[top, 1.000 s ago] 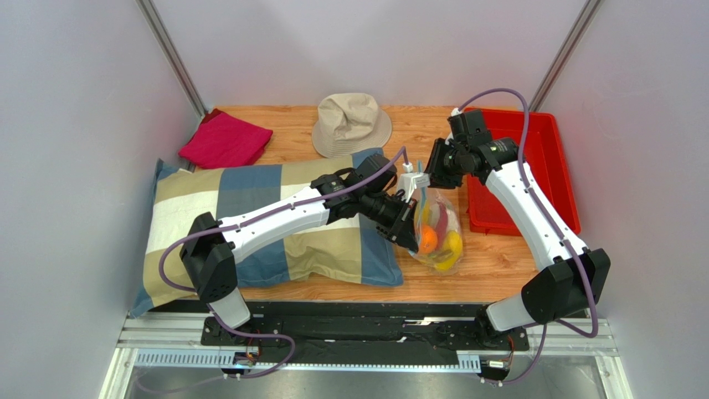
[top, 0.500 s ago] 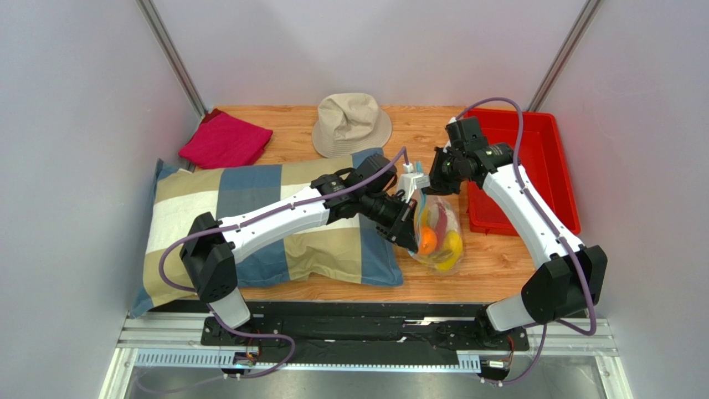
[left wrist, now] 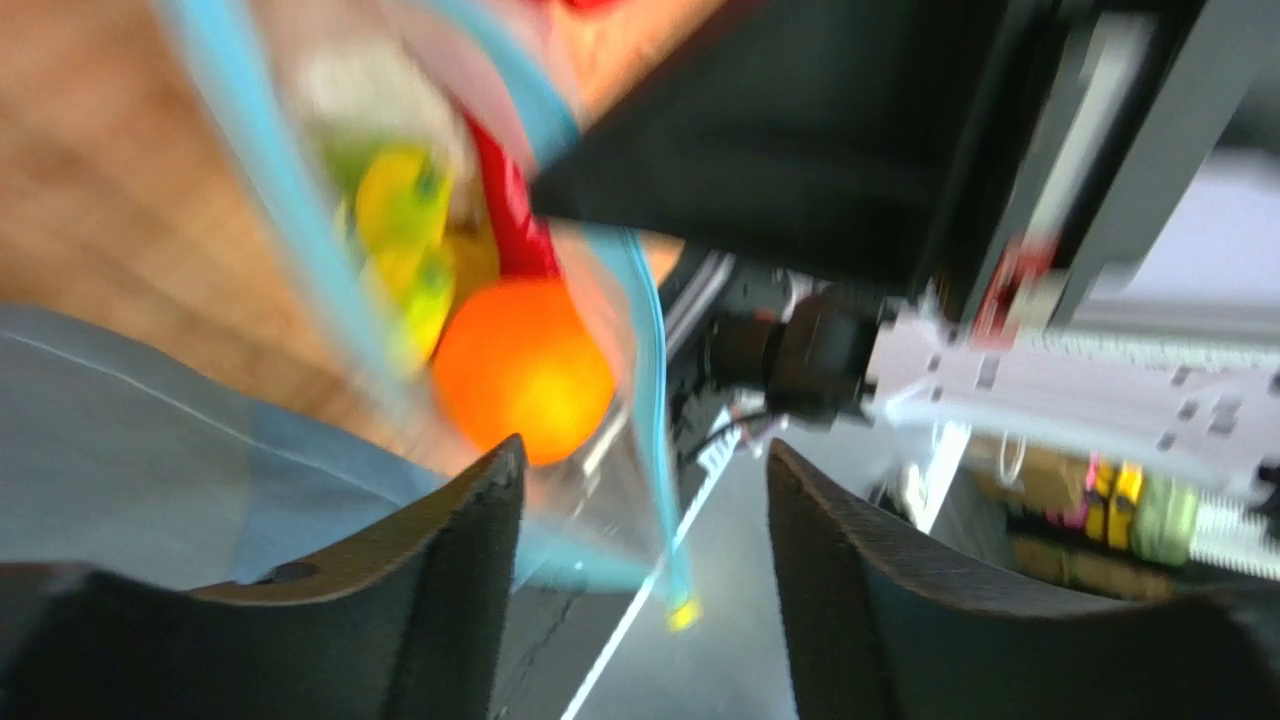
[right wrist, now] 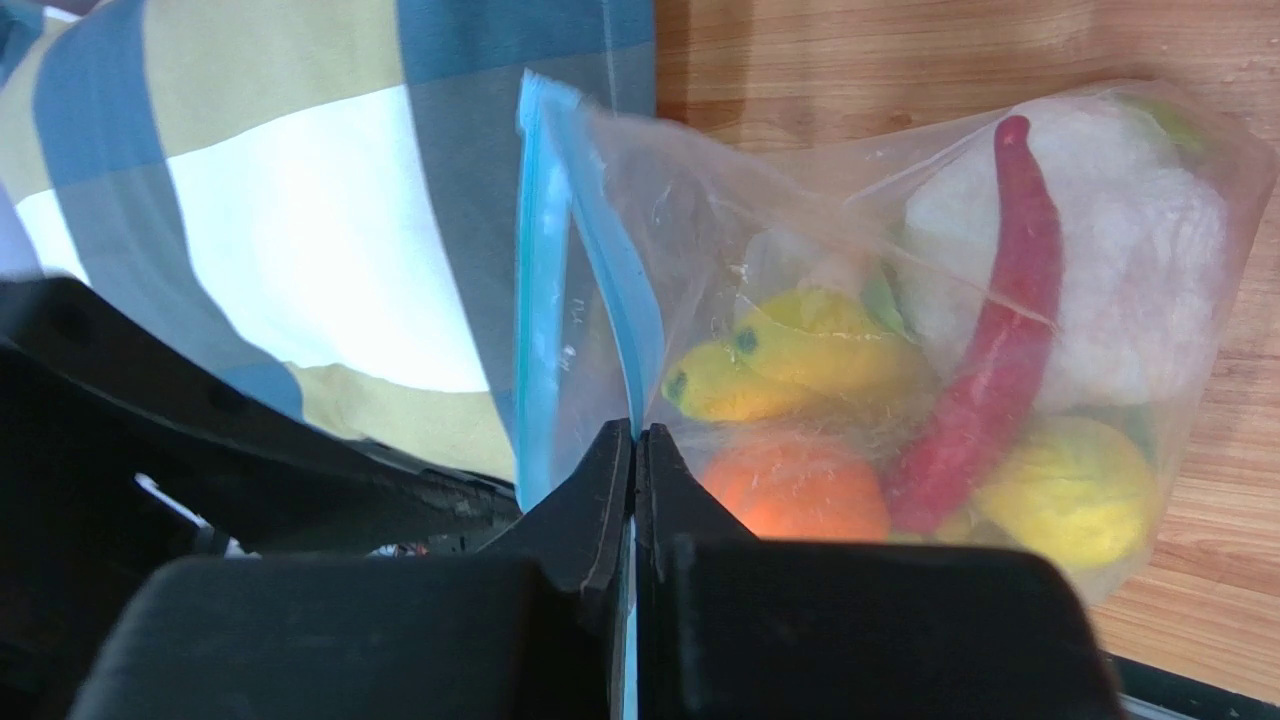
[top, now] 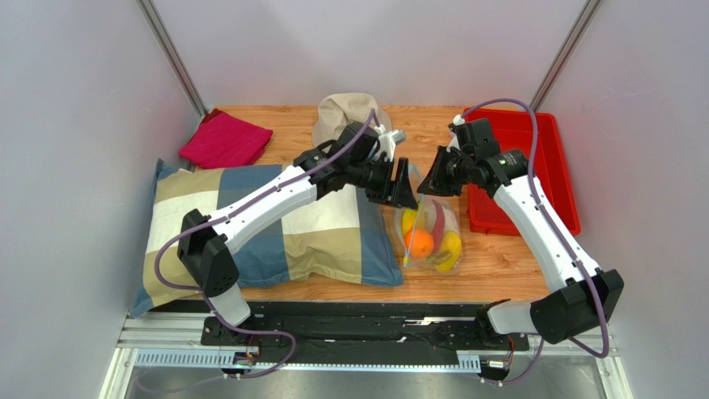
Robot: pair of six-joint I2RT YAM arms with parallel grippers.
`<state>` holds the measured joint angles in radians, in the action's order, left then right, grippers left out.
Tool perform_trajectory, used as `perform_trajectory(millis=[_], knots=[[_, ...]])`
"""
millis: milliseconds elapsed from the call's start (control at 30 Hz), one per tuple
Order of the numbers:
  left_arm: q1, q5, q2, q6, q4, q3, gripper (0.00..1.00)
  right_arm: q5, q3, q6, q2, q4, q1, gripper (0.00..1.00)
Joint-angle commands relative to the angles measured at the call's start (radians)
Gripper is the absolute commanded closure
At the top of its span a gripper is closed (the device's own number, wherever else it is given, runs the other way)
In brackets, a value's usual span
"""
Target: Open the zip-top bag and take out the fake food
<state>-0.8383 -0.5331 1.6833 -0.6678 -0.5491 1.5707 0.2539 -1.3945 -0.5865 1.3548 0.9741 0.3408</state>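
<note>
The clear zip-top bag (top: 433,241) rests on the wooden table beside the pillow, its light blue zip strip (right wrist: 544,255) parted at the mouth. Inside is the fake food: an orange (right wrist: 789,488), a banana (right wrist: 804,360), a red pepper (right wrist: 1004,338), a cauliflower (right wrist: 1120,255) and a yellow fruit (right wrist: 1074,488). My right gripper (right wrist: 633,435) is shut on one lip of the strip, at the bag's top (top: 429,188). My left gripper (top: 404,193) hangs open just left of the mouth, its fingers (left wrist: 451,570) apart and holding nothing. The orange (left wrist: 522,368) shows beyond them.
A checked pillow (top: 275,224) fills the table's left half, touching the bag. A red tray (top: 532,166) stands to the right behind the right arm. A beige hat (top: 341,112) and a folded red cloth (top: 225,140) lie at the back.
My left gripper let go of the bag, opened, and swung up and back toward the hat. My right gripper closed on the zip strip. The bag settled slightly left.
</note>
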Motion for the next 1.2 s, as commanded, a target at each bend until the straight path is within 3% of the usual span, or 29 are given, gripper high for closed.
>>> perform_trajectory(millis=[0, 133, 167, 200, 333, 367, 533, 733, 933, 1000, 1067, 1100, 1133, 1167], knots=[[-0.002, 0.100, 0.053, -0.045, -0.078, 0.132, 0.41, 0.027, -0.003, -0.024, -0.065, -0.002, 0.010, 1.00], [-0.002, 0.125, 0.107, -0.058, -0.086, 0.193, 0.48, 0.038, 0.014, -0.029, -0.083, -0.005, 0.010, 1.00], [-0.002, 0.133, 0.111, -0.052, -0.110, 0.204, 0.51, 0.039, 0.015, -0.029, -0.086, -0.003, 0.010, 1.00], [-0.002, 0.149, 0.111, -0.046, -0.135, 0.216, 0.62, 0.038, 0.015, -0.029, -0.089, -0.002, 0.010, 1.00], [-0.002, 0.247, 0.049, 0.003, -0.163, 0.183, 0.66, 0.022, 0.015, -0.010, -0.097, 0.011, 0.010, 1.00], [-0.002, 0.269, 0.036, 0.032, -0.187, 0.177, 0.65, 0.022, 0.015, -0.010, -0.097, 0.015, 0.010, 1.00], [-0.002, 0.436, -0.016, 0.154, -0.291, 0.138, 0.38, 0.030, 0.015, 0.002, -0.103, 0.017, 0.010, 1.00], [0.018, 0.397, 0.044, 0.229, -0.330, 0.106, 0.28, 0.036, 0.011, 0.013, -0.112, 0.026, 0.009, 1.00], [0.018, 0.386, 0.124, 0.293, -0.331, 0.120, 0.26, 0.061, 0.022, 0.010, -0.120, 0.029, 0.007, 1.00], [0.018, 0.352, 0.142, 0.303, -0.315, 0.120, 0.32, 0.061, 0.025, 0.017, -0.123, 0.031, 0.003, 1.00], [0.018, 0.311, 0.156, 0.310, -0.308, 0.124, 0.44, 0.056, 0.025, 0.022, -0.123, 0.038, -0.002, 1.00], [0.019, 0.297, 0.167, 0.310, -0.308, 0.135, 0.66, 0.054, 0.025, 0.024, -0.123, 0.041, -0.003, 1.00], [0.021, 0.280, 0.168, 0.301, -0.308, 0.138, 0.79, 0.053, 0.023, 0.030, -0.120, 0.041, -0.005, 0.98], [0.021, 0.274, 0.168, 0.295, -0.308, 0.143, 0.99, 0.050, 0.020, 0.036, -0.121, 0.044, -0.005, 0.96]])
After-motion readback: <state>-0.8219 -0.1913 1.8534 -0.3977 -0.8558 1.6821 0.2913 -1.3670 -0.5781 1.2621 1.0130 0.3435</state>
